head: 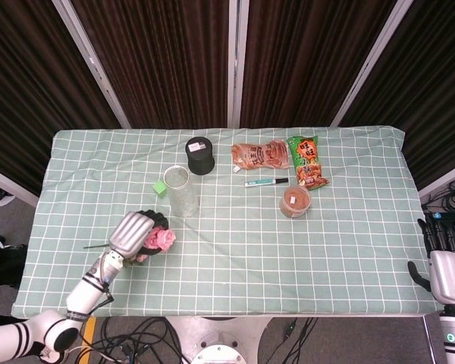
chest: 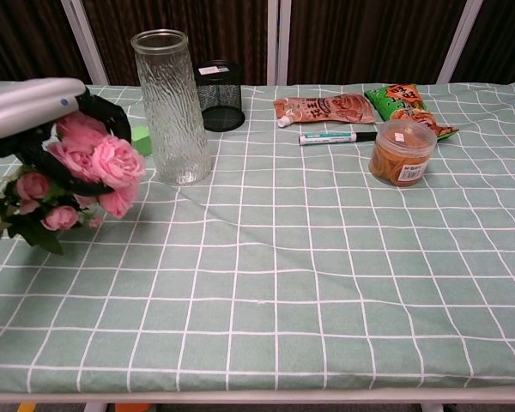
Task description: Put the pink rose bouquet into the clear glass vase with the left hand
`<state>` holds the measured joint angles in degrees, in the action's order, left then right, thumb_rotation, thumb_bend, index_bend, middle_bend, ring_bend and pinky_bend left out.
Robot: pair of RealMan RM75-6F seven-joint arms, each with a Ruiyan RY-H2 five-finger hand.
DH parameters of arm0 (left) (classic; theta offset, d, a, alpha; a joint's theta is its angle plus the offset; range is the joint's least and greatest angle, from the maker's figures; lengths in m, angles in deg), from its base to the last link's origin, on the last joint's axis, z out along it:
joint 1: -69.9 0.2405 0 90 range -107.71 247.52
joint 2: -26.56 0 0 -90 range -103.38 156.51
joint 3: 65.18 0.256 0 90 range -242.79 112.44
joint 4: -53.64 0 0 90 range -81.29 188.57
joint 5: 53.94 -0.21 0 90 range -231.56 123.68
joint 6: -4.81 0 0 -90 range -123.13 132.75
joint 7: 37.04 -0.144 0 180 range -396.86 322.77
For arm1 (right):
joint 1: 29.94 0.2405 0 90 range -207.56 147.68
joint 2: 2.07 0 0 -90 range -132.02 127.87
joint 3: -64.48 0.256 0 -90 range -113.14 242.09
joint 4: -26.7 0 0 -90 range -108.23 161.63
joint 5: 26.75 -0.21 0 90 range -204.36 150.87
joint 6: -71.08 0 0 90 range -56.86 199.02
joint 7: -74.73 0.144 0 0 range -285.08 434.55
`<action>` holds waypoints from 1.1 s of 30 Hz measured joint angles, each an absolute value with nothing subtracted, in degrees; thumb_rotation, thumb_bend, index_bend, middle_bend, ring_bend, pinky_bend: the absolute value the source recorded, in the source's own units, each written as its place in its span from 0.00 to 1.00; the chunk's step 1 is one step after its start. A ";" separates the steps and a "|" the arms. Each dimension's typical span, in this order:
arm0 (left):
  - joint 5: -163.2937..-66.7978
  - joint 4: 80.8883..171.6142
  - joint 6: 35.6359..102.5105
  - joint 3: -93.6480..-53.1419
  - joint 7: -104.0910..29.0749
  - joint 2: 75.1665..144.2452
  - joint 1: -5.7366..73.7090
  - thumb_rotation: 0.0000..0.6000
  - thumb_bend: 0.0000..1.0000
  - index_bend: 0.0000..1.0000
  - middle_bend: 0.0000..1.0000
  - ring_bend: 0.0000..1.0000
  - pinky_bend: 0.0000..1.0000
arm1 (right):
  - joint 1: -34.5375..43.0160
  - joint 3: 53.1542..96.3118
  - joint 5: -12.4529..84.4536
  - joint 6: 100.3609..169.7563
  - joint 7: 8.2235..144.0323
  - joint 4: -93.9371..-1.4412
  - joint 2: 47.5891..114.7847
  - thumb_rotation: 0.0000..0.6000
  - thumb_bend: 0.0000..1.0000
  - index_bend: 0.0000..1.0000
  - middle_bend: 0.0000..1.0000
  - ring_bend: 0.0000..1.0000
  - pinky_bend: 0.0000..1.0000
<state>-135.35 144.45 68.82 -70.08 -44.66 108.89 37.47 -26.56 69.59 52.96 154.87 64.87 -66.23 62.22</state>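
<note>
Black fingers [chest: 43,93] of our left hand [head: 130,231] wrap around the pink rose bouquet [chest: 73,172], and we carry it lifted off the surface [chest: 326,257], blooms tilted toward the clear glass vase [chest: 170,107] standing just beside them. Behind the vase sits a black mesh cup [chest: 220,94]. Our right hand [head: 445,262] rests off the surface's edge; it is open and empty.

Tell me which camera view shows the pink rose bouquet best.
The chest view: the pink rose bouquet appears large, blooms and leaves distinct, gripped by the left hand. The head view shows it small from above, partly hidden beneath that hand.
</note>
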 measured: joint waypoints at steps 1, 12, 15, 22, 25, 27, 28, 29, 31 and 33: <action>-135.44 145.06 69.45 -70.18 -45.06 108.01 37.74 1.00 0.21 0.49 0.44 0.39 0.53 | -26.56 69.61 53.07 154.97 64.84 -66.29 62.22 1.00 0.25 0.00 0.00 0.00 0.00; -130.99 147.61 76.53 -75.38 -47.79 97.87 41.08 1.00 0.28 0.49 0.44 0.39 0.53 | -26.52 69.85 53.87 155.88 64.36 -67.26 61.93 1.00 0.25 0.00 0.00 0.00 0.00; -130.00 146.45 78.32 -77.58 -48.06 96.63 41.31 1.00 0.28 0.49 0.44 0.39 0.53 | -26.53 69.88 53.87 156.01 63.99 -67.58 61.93 1.00 0.26 0.00 0.00 0.00 0.00; -131.03 142.26 83.25 -81.64 -45.95 96.54 40.61 1.00 0.28 0.49 0.44 0.39 0.52 | -26.62 70.06 53.81 156.47 63.39 -68.34 61.67 1.00 0.27 0.00 0.00 0.00 0.00; -131.65 141.09 86.23 -83.81 -45.00 97.61 40.02 1.00 0.28 0.49 0.44 0.39 0.51 | -26.64 70.15 53.62 156.46 63.51 -68.43 61.63 1.00 0.27 0.00 0.00 0.00 0.00; -131.38 140.71 88.53 -85.81 -44.78 98.88 39.57 1.00 0.28 0.49 0.44 0.39 0.51 | -26.64 70.13 53.60 156.40 63.62 -68.39 61.68 1.00 0.27 0.00 0.00 0.00 0.00; -131.22 140.56 89.60 -86.67 -44.81 99.50 39.35 1.00 0.28 0.49 0.44 0.39 0.51 | -26.65 70.09 53.59 156.34 63.70 -68.33 61.71 1.00 0.27 0.00 0.00 0.00 0.00; -131.04 140.34 91.06 -87.83 -44.94 100.39 38.98 1.00 0.28 0.49 0.44 0.39 0.51 | -26.65 70.07 53.58 156.32 63.75 -68.27 61.73 1.00 0.27 0.00 0.00 0.00 0.00; -130.88 140.01 93.14 -89.55 -45.16 101.69 38.30 1.00 0.28 0.49 0.44 0.39 0.51 | -26.67 70.07 53.48 156.27 63.92 -68.17 61.75 1.00 0.27 0.00 0.00 0.00 0.00; -130.65 139.82 95.12 -91.44 -44.94 103.12 37.49 1.00 0.28 0.49 0.44 0.39 0.51 | -26.70 70.12 53.41 156.30 64.06 -68.08 61.74 1.00 0.27 0.00 0.00 0.00 0.00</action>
